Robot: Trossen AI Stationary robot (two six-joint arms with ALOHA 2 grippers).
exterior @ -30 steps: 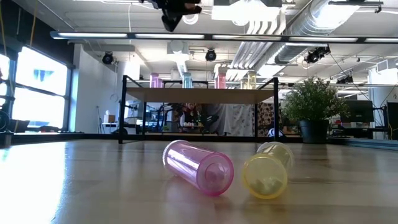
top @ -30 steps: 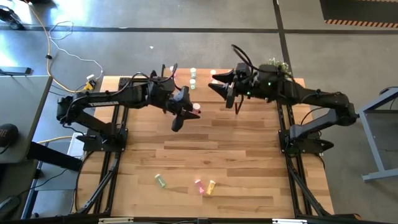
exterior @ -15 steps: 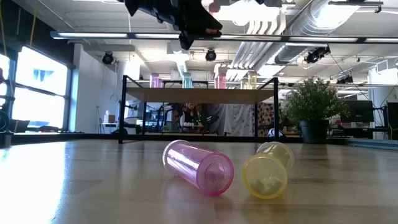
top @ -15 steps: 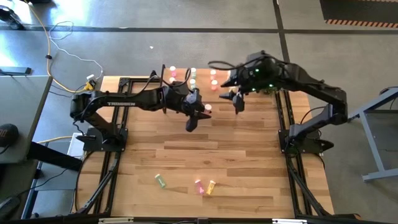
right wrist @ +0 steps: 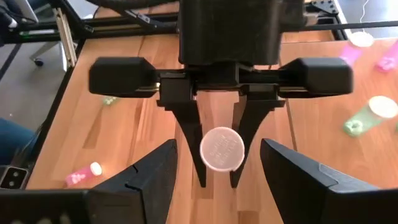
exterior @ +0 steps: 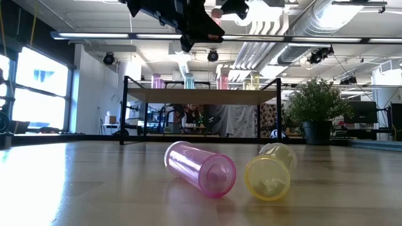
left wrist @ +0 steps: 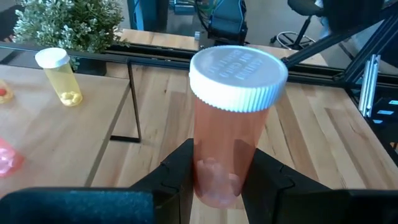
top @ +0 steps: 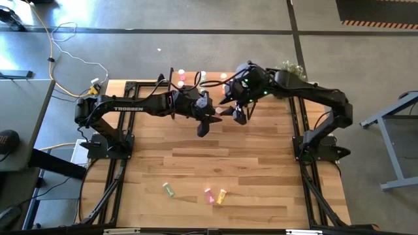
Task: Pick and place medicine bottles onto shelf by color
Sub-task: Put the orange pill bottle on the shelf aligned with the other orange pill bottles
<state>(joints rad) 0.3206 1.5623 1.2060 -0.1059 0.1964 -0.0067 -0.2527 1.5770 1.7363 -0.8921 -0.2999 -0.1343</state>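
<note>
A red-orange medicine bottle (left wrist: 222,143) with a white cap (right wrist: 222,148) hangs high over the table's far middle, with my left gripper (top: 208,117) shut on it. My right gripper (top: 235,112) is open. It faces the cap from the table's right, its fingers (right wrist: 149,174) spread wide and short of the cap. The shelf (exterior: 201,95) stands at the far edge with several bottles upright on it. Pink (exterior: 200,168) and yellow (exterior: 270,172) bottles lie on their sides near the front, and a green one (top: 169,189) lies left of them. My left gripper pinches the bottle's lower body (left wrist: 211,180) between its two fingers (left wrist: 180,174), near the end away from the cap. The fingers come from the table's left, slanting down. The bottle sticks out past the fingertips, cap end first, lifted clear of the table.
A potted plant (left wrist: 68,22) stands at the far right corner. A yellow bottle (left wrist: 59,78) stands upright near it. The table's black frame rails (top: 121,163) run along both sides, and bare planks lie between the arms and the three loose bottles.
My left gripper carried the bottle toward the table's right and somewhat down, then held still. My right gripper swung from the shelf end toward the left gripper, sank and tipped downward, and now faces the bottle's cap. The gap between its fingers has stayed wide.
</note>
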